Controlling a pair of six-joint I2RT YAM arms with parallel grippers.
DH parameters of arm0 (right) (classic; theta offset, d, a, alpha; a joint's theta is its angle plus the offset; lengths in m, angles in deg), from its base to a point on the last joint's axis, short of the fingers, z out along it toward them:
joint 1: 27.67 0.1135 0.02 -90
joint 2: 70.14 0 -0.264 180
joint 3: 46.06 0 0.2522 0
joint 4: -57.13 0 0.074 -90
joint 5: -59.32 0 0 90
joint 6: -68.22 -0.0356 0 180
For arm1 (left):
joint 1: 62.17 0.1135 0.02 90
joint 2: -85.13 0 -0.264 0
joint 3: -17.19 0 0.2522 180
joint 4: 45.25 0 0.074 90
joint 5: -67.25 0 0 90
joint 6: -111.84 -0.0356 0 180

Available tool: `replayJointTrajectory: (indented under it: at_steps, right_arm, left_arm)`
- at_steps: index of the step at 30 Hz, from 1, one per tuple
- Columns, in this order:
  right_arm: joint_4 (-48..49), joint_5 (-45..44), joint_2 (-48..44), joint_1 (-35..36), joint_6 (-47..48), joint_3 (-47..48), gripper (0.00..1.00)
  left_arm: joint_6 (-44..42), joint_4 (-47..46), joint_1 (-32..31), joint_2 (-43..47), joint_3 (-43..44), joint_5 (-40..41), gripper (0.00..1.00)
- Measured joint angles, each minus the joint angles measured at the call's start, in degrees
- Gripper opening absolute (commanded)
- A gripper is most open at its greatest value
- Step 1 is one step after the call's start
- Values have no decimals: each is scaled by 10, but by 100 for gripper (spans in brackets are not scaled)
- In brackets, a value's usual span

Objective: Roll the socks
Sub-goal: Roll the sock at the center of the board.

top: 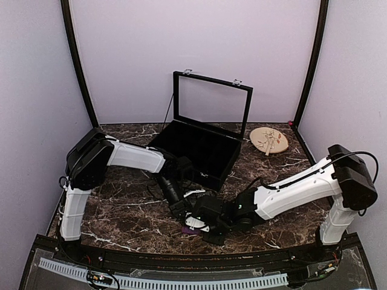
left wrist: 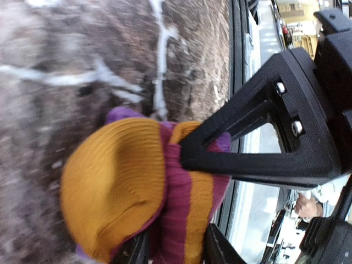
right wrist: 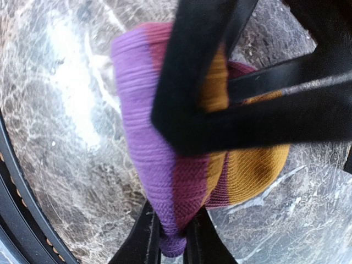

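We see the sock banded orange, maroon and purple; our table is dark brown marble veined white, the case black.

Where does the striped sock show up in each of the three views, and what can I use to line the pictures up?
Top external: striped sock is low centre, mostly hidden, only a purple sliver showing.
Left wrist: it fills the lower centre, orange end on the left.
Right wrist: it is in the centre, purple band on its left.
Shared landmark: the white-veined marble table beneath it in every view.
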Motion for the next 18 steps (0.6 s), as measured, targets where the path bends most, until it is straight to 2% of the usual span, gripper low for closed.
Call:
replayJointTrajectory:
  at_steps: [18]
  right_arm:
    - [7, 64, -1, -32, -30, 1, 9]
  left_arm:
    - [32, -66, 56, 51, -71, 16, 38]
